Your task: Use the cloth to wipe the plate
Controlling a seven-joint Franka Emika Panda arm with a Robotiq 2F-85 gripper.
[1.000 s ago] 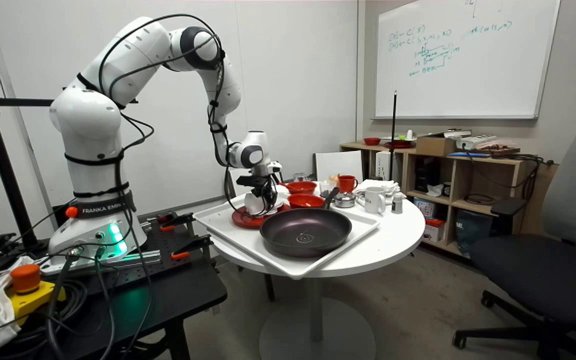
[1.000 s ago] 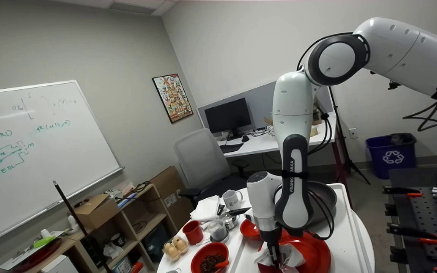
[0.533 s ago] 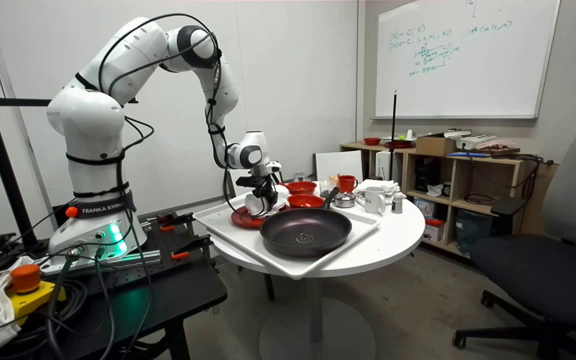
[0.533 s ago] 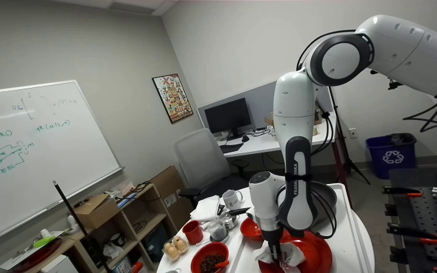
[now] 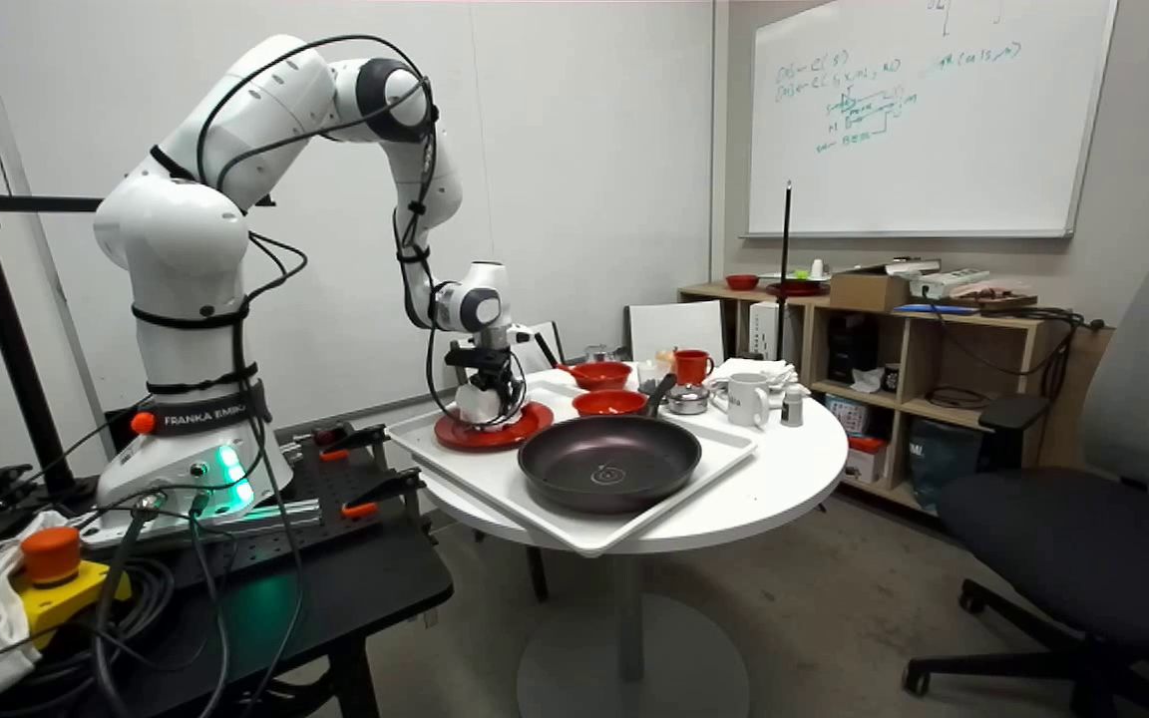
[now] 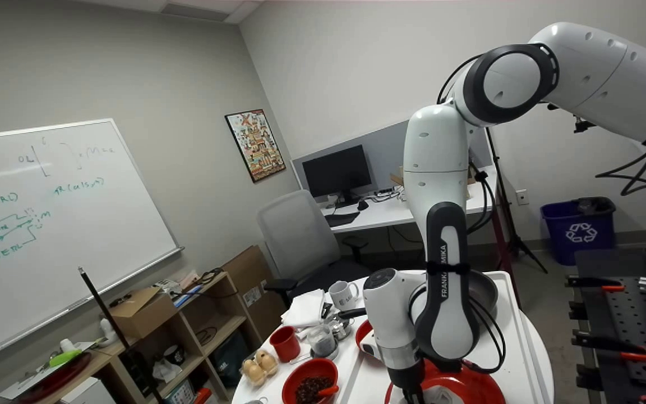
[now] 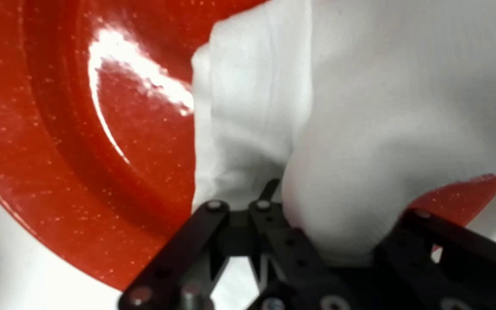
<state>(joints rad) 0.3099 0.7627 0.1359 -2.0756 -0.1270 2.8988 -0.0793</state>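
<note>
Jaws: in an exterior view, my gripper (image 6: pixel 414 395) points down, with the cloth (image 6: pixel 443 396) showing white at its fingers.
Plate from jaws: below them, with more of the bare red plate (image 6: pixel 483 384) lying right of them in that picture than left.
Tray: in an exterior view, the plate sits flat on the white tray (image 5: pixel 495 474), near the black pan (image 5: pixel 609 469); there I read the gripper as over roughly its middle.
Plate's heading: round and face up, so no long axis and no end that points anywhere.
Grip: in the wrist view, I read the jaws as pinched on a thick bunch of cloth; folds hide one fingertip, so how firmly I can't tell.
Cloth's edge: a folded side runs roughly up and down that picture, bordering the plate's uncovered floor.
Next stroke: that floor lies up and left of the jaws there, so I'd judge the wipe should go that way, gently, since the plate could slide.
</note>
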